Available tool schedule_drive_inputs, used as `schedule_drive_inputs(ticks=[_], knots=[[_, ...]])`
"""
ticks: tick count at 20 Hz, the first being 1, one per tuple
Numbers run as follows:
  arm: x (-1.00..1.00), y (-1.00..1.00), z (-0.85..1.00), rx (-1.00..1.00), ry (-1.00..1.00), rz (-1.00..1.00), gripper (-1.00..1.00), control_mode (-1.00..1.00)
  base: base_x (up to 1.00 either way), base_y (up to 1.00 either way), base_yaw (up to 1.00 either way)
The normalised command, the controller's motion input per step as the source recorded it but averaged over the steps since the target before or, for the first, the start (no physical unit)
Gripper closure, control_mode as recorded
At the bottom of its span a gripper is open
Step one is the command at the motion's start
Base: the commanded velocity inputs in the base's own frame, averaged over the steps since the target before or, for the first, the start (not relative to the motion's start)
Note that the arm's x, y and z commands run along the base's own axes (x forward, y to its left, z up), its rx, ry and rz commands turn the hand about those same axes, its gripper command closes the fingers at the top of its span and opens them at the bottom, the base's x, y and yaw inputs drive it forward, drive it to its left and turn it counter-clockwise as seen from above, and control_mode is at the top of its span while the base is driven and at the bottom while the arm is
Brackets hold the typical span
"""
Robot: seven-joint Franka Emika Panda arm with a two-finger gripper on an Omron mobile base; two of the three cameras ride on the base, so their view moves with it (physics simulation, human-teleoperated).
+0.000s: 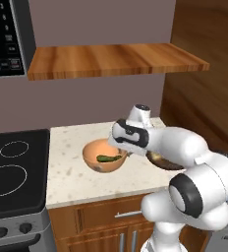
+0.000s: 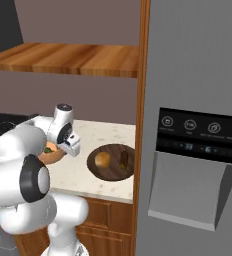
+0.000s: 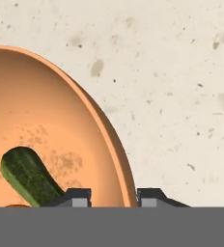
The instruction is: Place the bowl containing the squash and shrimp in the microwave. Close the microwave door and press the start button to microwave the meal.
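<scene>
The bowl [image 1: 103,156] sits on the counter [image 1: 71,172], squash [image 1: 110,158] inside. The gripper [image 3: 114,198] is open astride its right rim; it should be closed squarely, then lifted level.

Glossy white rounded arm links, black ring joints, black-capped white wrist, small dark grey fingertips [image 3: 76,197]
</scene>
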Motion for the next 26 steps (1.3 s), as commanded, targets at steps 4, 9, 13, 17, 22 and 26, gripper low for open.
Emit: schedule_drive_inputs(ticks=[4, 9, 13, 17, 22, 26], knots=[[-0.95, -0.48, 0.37, 0.06, -0.24, -0.12, 1.0, -1.0, 0.0, 0.0, 0.0], [-0.79, -0.73, 0.58, 0.13, -0.13, -0.14, 1.0, -1.0, 0.0, 0.0, 0.0], [-0.74, -0.69, 0.7, 0.04, 0.0, -0.13, 1.0, -1.0, 0.0, 0.0, 0.0], [-0.84, -0.65, 0.8, 0.02, 0.0, -0.05, 1.0, -1.0, 0.0, 0.0, 0.0], [-0.58, -0.27, 0.83, 0.0, 0.0, -0.02, 1.0, -1.0, 0.0, 0.0, 0.0], [-0.32, 0.0, 0.6, 0.0, 0.0, 0.0, 1.0, -1.0, 0.0, 0.0, 0.0]])
